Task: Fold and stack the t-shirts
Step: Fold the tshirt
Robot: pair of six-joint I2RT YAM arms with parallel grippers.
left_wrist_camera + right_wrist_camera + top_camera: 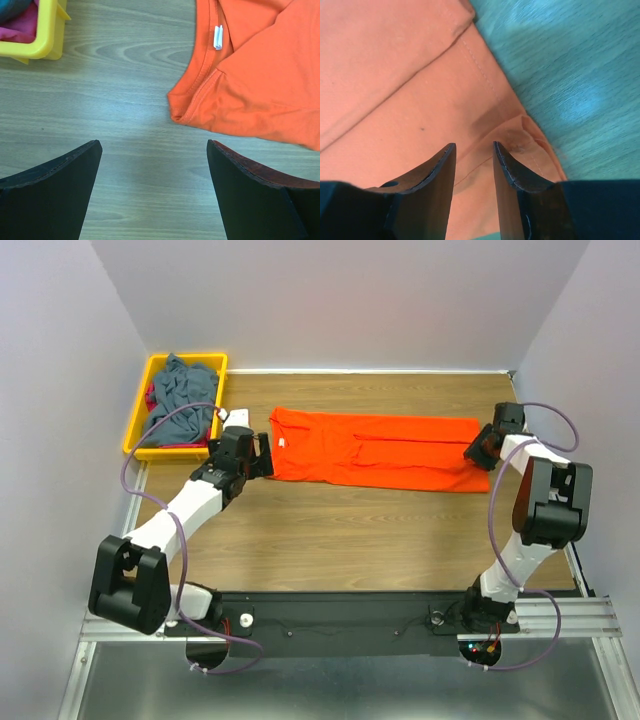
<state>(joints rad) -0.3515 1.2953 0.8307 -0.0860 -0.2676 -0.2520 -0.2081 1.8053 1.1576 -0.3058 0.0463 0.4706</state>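
The bright orange t-shirt (375,448) lies folded into a long strip across the far half of the table, with its white neck label (218,37) at the left end. My left gripper (262,455) is wide open and empty just off the collar corner (182,112), over bare wood. My right gripper (478,452) hovers over the shirt's right end (420,100). Its jaws stand a narrow gap apart with flat orange cloth showing between them. The slate grey-blue t-shirt (185,400) is piled in the bin over a bit of red cloth (151,397).
A yellow bin (140,425) stands at the far left corner, close to my left gripper; its corner also shows in the left wrist view (45,30). Grey walls enclose the wooden table on three sides. A black rail (340,620) runs along the near edge.
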